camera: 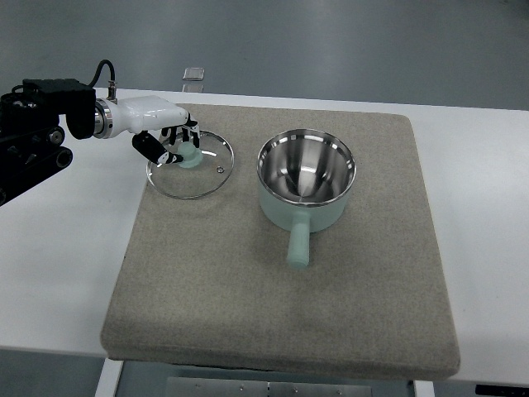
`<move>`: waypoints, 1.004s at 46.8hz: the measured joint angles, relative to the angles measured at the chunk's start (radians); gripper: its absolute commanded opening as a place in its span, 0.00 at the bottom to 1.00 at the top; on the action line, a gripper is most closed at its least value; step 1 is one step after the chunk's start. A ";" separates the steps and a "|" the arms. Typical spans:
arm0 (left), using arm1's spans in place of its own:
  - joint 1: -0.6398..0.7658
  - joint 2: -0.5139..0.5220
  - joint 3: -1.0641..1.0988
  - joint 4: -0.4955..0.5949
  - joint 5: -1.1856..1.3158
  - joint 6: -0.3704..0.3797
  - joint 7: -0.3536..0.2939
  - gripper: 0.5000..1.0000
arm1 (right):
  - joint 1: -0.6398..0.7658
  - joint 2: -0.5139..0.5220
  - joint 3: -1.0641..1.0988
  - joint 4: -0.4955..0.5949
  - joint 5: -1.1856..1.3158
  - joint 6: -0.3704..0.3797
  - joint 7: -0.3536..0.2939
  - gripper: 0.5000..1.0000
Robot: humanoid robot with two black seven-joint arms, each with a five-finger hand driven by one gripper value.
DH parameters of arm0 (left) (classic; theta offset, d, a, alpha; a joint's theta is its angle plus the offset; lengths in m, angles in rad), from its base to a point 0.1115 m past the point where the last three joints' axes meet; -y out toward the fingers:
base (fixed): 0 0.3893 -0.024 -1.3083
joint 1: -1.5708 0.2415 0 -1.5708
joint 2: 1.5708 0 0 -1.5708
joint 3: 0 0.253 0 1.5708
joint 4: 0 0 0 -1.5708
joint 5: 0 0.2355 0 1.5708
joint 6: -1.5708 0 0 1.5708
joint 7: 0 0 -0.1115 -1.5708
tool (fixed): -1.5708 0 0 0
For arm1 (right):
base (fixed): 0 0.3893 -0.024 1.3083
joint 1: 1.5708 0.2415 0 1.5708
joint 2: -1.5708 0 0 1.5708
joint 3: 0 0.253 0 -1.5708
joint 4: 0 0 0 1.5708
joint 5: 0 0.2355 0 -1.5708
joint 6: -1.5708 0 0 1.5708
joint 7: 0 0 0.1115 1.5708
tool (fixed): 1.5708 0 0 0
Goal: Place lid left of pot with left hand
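Observation:
A glass lid (202, 174) with a metal rim and a mint-green knob (191, 157) lies on the grey mat, to the left of the pot. The mint-green pot (305, 178) has a shiny steel inside and stands uncovered at the mat's middle, its handle (298, 246) pointing toward the near edge. My left hand (169, 145) comes in from the left and sits over the lid's far-left part. Its black fingers (181, 135) and thumb are curled around the knob. The right arm does not show.
The grey felt mat (273, 322) covers most of the white table (58, 273). A small clear object (194, 75) lies at the table's far edge. My left arm's black body (33, 132) fills the far left.

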 measured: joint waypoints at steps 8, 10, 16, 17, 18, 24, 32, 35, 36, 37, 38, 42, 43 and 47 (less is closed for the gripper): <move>-0.002 0.000 -0.003 0.007 -0.018 0.001 0.001 0.92 | 0.000 0.000 0.000 0.000 0.000 0.000 0.000 0.85; -0.002 0.000 -0.003 0.015 -0.025 0.001 0.001 0.92 | 0.000 0.000 0.000 0.000 0.000 0.000 0.000 0.85; 0.000 -0.002 -0.004 0.026 -0.109 0.001 0.002 0.99 | 0.000 0.000 0.000 0.000 0.000 0.000 0.000 0.85; 0.001 -0.003 -0.004 0.027 -0.133 0.001 0.002 0.99 | 0.000 0.000 0.000 0.000 0.000 0.000 0.000 0.85; 0.002 -0.003 -0.004 0.028 -0.163 0.001 0.002 0.99 | 0.000 0.000 0.000 0.000 0.000 0.000 0.000 0.85; 0.004 -0.003 -0.004 0.058 -0.423 0.000 0.002 0.99 | 0.000 0.000 0.000 0.000 0.000 0.000 0.000 0.85; -0.001 -0.004 -0.003 0.158 -0.772 -0.001 0.002 0.99 | 0.000 0.000 0.000 0.000 0.000 0.000 0.000 0.85; -0.001 -0.004 -0.006 0.180 -0.870 -0.001 0.002 0.99 | 0.000 0.000 0.000 0.000 0.000 0.000 0.000 0.85; -0.001 -0.004 -0.009 0.187 -0.899 -0.002 0.002 0.99 | 0.000 0.000 0.000 0.000 0.000 0.000 0.000 0.85; 0.004 -0.004 -0.012 0.195 -0.942 -0.001 0.002 0.99 | 0.000 0.000 0.000 0.000 0.000 0.000 0.000 0.85; 0.010 -0.004 -0.013 0.200 -0.973 -0.001 0.002 0.99 | 0.000 0.000 0.000 0.000 0.000 0.000 0.000 0.85; 0.037 -0.009 -0.016 0.227 -1.129 -0.002 0.002 0.99 | 0.000 0.000 0.000 0.000 0.000 0.000 0.000 0.85; 0.039 -0.015 -0.017 0.235 -1.167 -0.002 0.002 0.99 | 0.000 0.000 0.000 0.000 0.000 0.000 0.000 0.85; 0.041 -0.051 -0.021 0.276 -1.307 -0.016 0.003 0.99 | 0.000 0.000 0.000 0.000 0.000 0.000 0.000 0.85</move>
